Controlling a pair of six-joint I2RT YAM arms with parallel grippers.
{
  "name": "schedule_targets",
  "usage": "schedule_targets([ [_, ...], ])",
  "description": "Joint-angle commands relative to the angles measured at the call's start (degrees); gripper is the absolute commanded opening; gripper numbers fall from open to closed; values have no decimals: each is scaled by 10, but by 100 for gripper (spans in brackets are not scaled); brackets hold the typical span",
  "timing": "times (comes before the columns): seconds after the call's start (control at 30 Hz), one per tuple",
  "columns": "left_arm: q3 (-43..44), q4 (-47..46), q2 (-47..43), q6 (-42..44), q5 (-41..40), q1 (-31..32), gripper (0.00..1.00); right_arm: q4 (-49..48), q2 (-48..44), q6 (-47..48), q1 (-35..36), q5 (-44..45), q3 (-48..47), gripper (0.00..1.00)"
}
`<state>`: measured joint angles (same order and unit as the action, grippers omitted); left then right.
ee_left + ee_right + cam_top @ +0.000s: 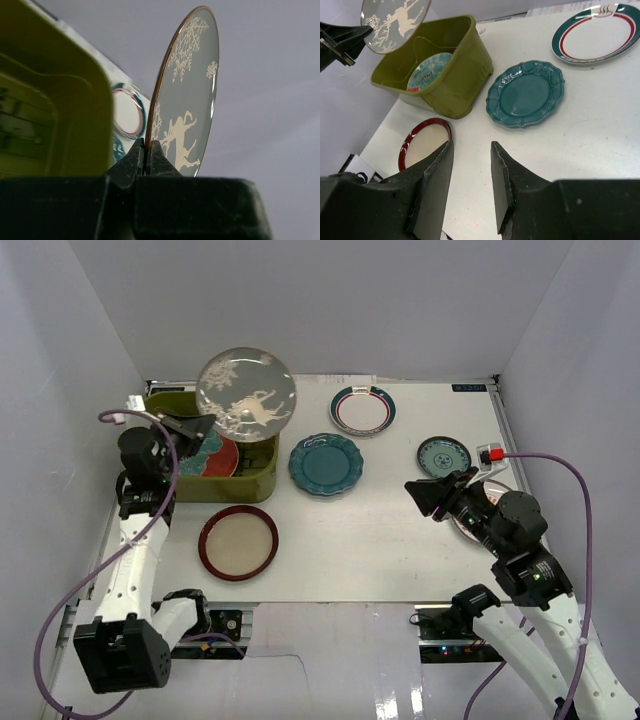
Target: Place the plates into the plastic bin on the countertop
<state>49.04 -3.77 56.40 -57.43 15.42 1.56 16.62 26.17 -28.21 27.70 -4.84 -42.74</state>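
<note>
Above plastic bin (232, 488), left gripper (146, 150) clamped on lower rim of grey-silver plate (246, 390), plate held raised, standing on edge; teal-and-red floral plate (216, 454) already inside bin; right gripper (472, 150) partly open, empty, hovering over white countertop (380, 540); scalloped teal plate (325, 463), red-rimmed cream plate (238, 542), small teal plate (443, 456), white teal-red-rimmed plate (362, 410) lie flat outside bin.
</note>
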Motion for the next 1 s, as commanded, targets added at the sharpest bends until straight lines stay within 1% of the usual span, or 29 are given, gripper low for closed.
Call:
schedule_targets([
  [0.0,-14,-26,4,-55,99,-124,0,-12,10,10,-3,-31,11,42],
  [0.03,-20,-37,12,-68,117,-149,0,-11,13,11,-2,-35,16,42],
  [0.07,-34,-50,30,-96,157,-196,0,-12,16,11,-3,-46,19,43],
  [0.1,-39,-68,40,-108,171,-217,0,-14,18,12,-3,-52,20,43],
  [0.17,-41,-64,69,-106,174,-248,0,-23,27,12,-3,-61,32,43],
  [0.2,-40,-49,76,-97,165,-252,0,-26,28,12,-3,-65,36,43],
  [0.27,-37,-30,85,-58,137,-253,0,-36,36,11,-3,-75,48,43],
  [0.3,-28,-9,95,-43,108,-252,0,-40,41,10,-3,-78,52,43],
  [0.4,-7,22,121,5,82,-252,0,-56,47,4,-3,-90,71,43],
  [0.6,16,34,161,42,88,-249,0,-95,65,-10,-1,-108,99,43],
  [0.67,40,61,185,71,88,-239,0,-101,73,-11,-1,-112,102,43],
  [0.7,54,98,196,88,87,-233,0,-111,81,-14,-2,-116,107,44],
  [0.73,75,117,212,117,70,-221,0,-119,85,-17,-1,-124,111,43],
  [0.8,81,135,217,137,52,-213,0,-143,98,-28,1,-133,124,44],
  [0.83,81,140,221,148,39,-208,2,-150,102,-32,2,-141,129,43],
  [0.87,82,144,223,152,36,-208,7,-156,107,-34,10,-143,132,43],
  [0.97,93,160,239,167,26,-205,13,-159,121,-37,29,-133,139,44],
])
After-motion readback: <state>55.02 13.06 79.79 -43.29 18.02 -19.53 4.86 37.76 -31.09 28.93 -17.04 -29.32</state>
